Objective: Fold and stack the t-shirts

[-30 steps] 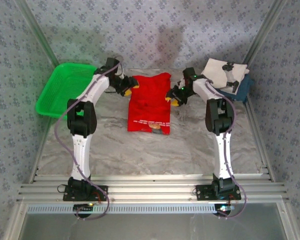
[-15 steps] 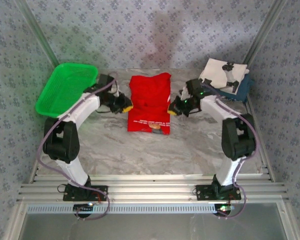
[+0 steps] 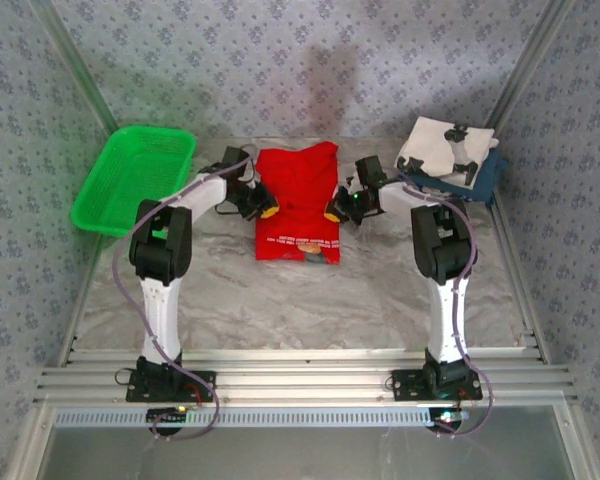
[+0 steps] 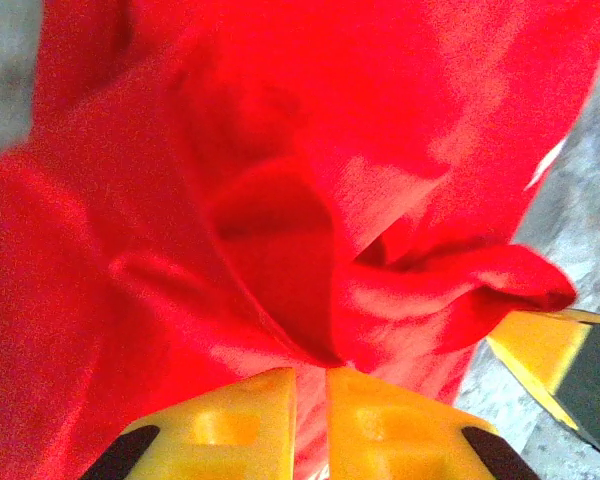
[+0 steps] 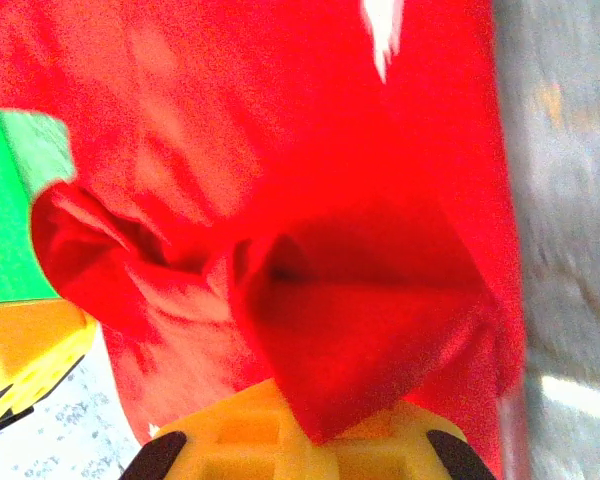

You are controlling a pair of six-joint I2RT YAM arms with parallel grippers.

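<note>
A green basket (image 3: 130,182) sits at the far left corner of the table (image 3: 280,300). At the far right a folded white t-shirt (image 3: 436,146) lies on a navy t-shirt (image 3: 488,174). Between them the red t-shirt (image 3: 298,195) lies flat, with bare marbled surface in front of it. The left tool is slightly open at its left edge, letting go of the cloth, and the right tool is clenched on its right edge, pinching a soft, bunched fold of cloth.

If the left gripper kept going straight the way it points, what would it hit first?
The red t-shirt: its folds sit right at the left gripper's tips. Past the cloth it would probably meet the table top, though depth is unclear.
</note>
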